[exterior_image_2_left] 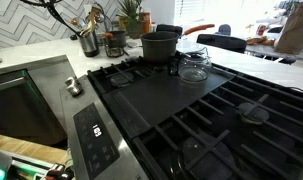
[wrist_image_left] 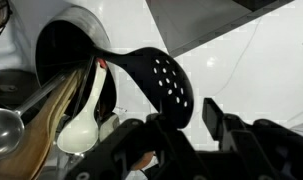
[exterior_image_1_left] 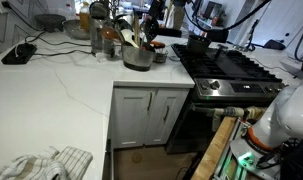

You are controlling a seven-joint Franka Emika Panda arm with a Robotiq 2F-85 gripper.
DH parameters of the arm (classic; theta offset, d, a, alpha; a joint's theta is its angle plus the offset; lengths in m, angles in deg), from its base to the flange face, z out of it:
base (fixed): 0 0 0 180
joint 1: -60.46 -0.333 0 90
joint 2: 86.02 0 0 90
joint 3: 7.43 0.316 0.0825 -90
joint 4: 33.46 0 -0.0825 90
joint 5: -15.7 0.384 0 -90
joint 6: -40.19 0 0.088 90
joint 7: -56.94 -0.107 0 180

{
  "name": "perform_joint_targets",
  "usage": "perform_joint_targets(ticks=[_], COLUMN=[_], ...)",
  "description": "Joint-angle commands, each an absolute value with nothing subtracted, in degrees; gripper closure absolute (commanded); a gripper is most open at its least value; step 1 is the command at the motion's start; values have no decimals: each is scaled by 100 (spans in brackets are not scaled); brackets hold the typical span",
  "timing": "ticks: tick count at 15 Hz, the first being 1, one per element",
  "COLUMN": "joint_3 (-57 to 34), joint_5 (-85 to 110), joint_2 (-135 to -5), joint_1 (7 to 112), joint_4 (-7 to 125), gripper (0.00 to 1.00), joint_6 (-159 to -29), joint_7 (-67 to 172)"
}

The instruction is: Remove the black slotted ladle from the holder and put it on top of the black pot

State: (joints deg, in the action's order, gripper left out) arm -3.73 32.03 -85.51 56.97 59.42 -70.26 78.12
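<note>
Wrist view shows the pincer [wrist_image_left: 191, 128] spread by the ladle [wrist_image_left: 166, 75]; best close squarely, then lift straight from the holder [wrist_image_left: 57, 45]

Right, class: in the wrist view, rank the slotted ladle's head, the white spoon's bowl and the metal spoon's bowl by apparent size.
1. Slotted ladle's head
2. White spoon's bowl
3. Metal spoon's bowl, though the frame edge crops it, so this is unsure.

in the wrist view the hand [wrist_image_left: 191, 130] sits at the bottom edge, its two black fingers [wrist_image_left: 213, 115] spread apart.
</note>
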Motion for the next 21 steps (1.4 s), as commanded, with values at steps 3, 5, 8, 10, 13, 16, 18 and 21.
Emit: perform_joint_targets(ticks=[3, 5, 8, 10, 13, 16, 18, 21], joint_3=[-390, -387, -378, -369, -348, -319, -285, -217], joint_5=[3362, 3337, 3276, 3273, 3279, 3279, 3242, 3094], joint_2=[-8493, -8513, -8559, -8606, -8700, -8816, -8905, -9042], joint_1=[5722, 5717, 5702, 5693, 5672, 5634, 5605, 5542], joint_4=[5811, 5808, 5836, 5851, 5837, 5812, 5834, 5906], gripper=[88, 96, 96, 98, 98, 98, 98, 98], joint_6=[-6882, -6835, -6845, -6889, -6922, -6940, -6970, -7064], joint_7=[7697, 7496, 7231, 7155, 7041, 6934, 6884, 6719])
